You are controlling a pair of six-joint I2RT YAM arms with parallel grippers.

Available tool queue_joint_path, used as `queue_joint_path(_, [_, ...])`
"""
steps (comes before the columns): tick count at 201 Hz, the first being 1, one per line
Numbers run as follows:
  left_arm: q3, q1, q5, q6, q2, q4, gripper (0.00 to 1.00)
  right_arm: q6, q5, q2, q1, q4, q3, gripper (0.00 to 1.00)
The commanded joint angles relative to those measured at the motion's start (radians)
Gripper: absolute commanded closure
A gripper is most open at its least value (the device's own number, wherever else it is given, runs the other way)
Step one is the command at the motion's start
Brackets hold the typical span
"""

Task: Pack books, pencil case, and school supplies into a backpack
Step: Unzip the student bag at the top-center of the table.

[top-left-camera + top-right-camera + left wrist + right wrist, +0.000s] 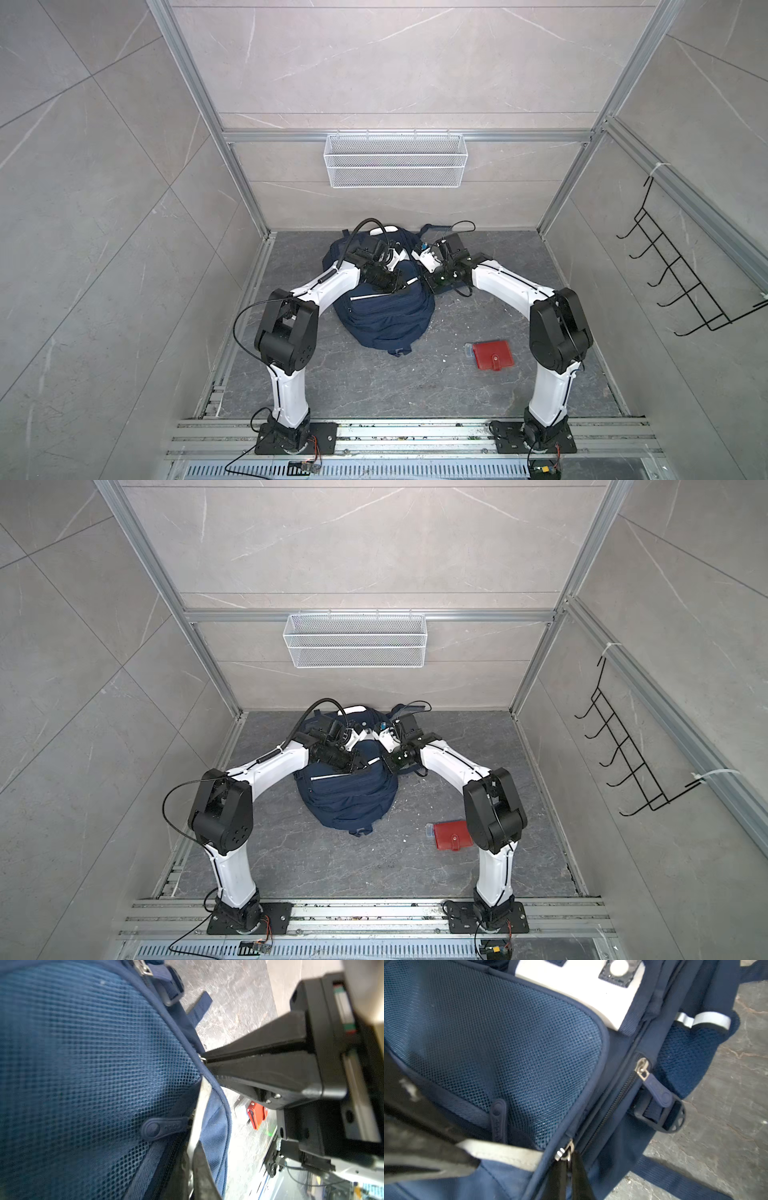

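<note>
The navy backpack (386,320) lies on the dark floor between both arms. My left gripper (194,1159) is shut on a white reflective strip (500,1153) on the backpack's front. Beside it, my right gripper (568,1164) is shut on a metal zipper pull (564,1152) at the edge of the blue mesh panel (508,1053). Of the school supplies, the red snap case (494,354) lies on the floor near the right arm, with the small clear bluish piece (468,351) touching its left side. The books and the pencil case are out of view.
A white mesh basket (395,166) hangs on the back wall and a black wire hook rack (685,282) on the right wall. A second zipper pull (656,1086) and a strap buckle (672,1118) lie at the backpack's side. Aluminium rails (415,436) run along the front.
</note>
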State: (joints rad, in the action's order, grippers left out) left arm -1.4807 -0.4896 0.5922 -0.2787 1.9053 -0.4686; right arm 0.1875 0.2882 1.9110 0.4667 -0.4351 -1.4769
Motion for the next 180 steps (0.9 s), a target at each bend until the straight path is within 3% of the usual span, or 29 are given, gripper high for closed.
queue_joint_path(1, [-0.036,0.027,-0.017,-0.16,-0.055,0.036,1.0,0.009,0.06,-0.071,0.01,0.049,0.044,1.0])
queue_joint_path(65, [-0.045,0.109,0.025,-0.437,-0.048,0.252,1.0,0.08,0.007,-0.196,0.094,0.006,0.18,1.0])
queue_joint_path(112, [-0.1,0.128,0.037,-0.568,-0.041,0.344,1.0,0.136,-0.039,-0.247,0.186,-0.06,0.216,1.0])
queue_joint_path(140, [-0.111,0.126,0.018,-0.681,-0.031,0.421,1.0,0.102,-0.031,-0.251,0.234,-0.043,0.206,1.0])
queue_joint_path(180, [-0.08,0.12,-0.044,-0.794,-0.065,0.482,1.0,0.004,-0.052,-0.258,0.224,0.043,0.235,1.0])
